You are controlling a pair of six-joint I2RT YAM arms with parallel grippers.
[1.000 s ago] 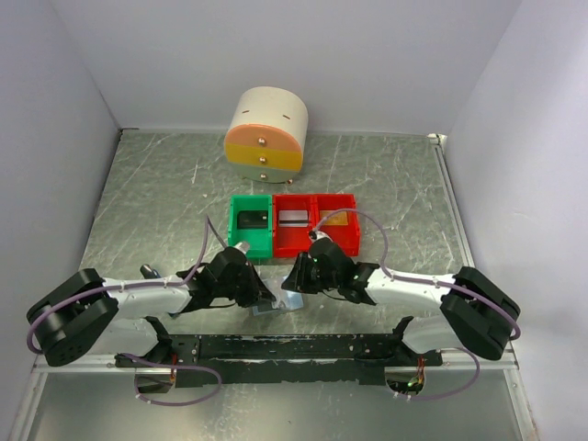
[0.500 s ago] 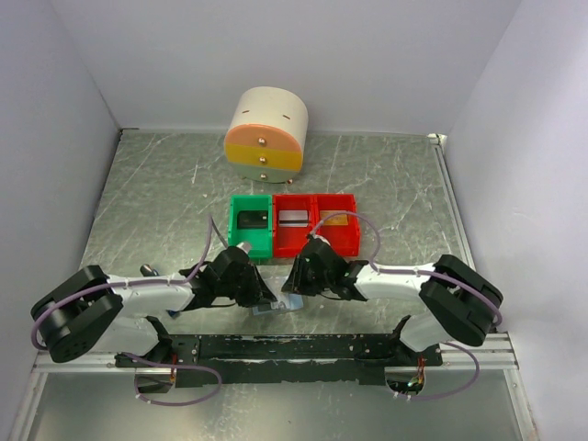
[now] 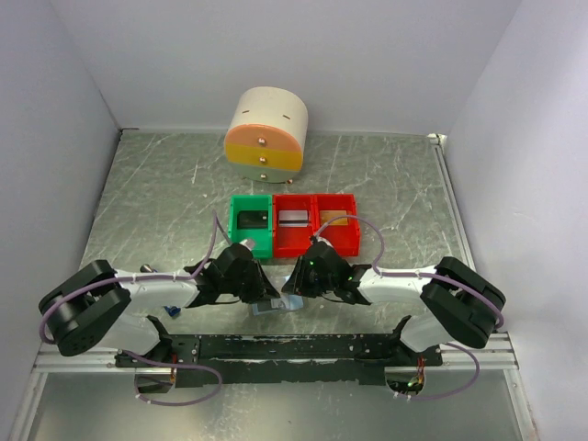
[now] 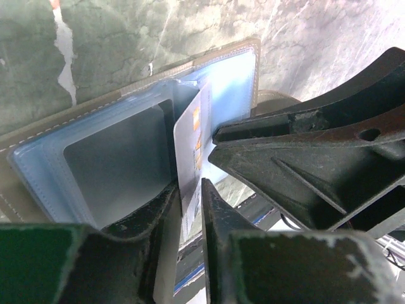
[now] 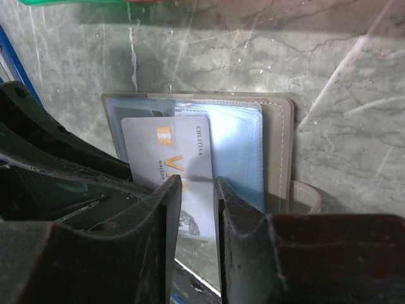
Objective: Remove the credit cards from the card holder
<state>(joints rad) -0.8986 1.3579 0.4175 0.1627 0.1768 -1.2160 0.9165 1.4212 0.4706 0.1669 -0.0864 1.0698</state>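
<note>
Left claw sits low over the open card holder. Its jaws are a narrow slit apart, and a silver credit card stands in that slit. Whether they pinch the card or only flank it, I cannot tell. The card bears a gold chip mark and gold lettering. Its far end lies at the holder's pale blue pockets and its near end rises between the left claw's fingers.

Right claw faces it from the other side. Its jaws are apart and clamp nothing, and the card's face and right edge show through the gap. In the left wrist view its tips meet the card just beside the holder's right-hand pocket.

The holder lies spread flat on the bench, close to the near edge and about midway along it. A strap tab pokes out at the holder's right side.

Farther in, near the bench's middle, a green bin touches a red two-compartment bin.
- The green bin holds a black card.
- The left red compartment holds a silver card.
- The right red compartment holds a gold card.

A round drawer cabinet stands at the far edge. A small blue stick lies near the near edge beside the left arm.
</note>
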